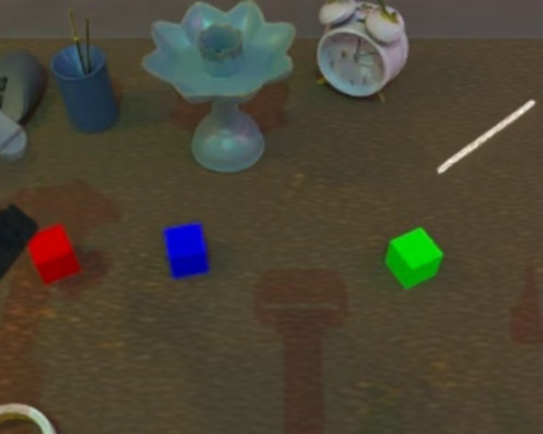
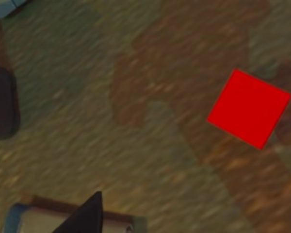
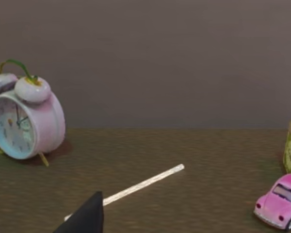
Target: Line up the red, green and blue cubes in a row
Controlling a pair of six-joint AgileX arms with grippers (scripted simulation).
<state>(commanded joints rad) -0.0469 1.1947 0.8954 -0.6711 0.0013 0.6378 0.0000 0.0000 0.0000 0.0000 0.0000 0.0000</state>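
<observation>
The red cube [image 1: 53, 253] rests free just beside the left fingers [image 1: 4, 242], grip state unclear, roughly level with the blue cube [image 1: 186, 250] and green cube [image 1: 414, 257], widely spaced.

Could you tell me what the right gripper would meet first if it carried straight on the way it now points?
Judging by the right wrist view, probably the white stick, which lies just ahead of the right gripper's fingertip. The alarm clock stands off to one side. Depth is unclear.
</observation>
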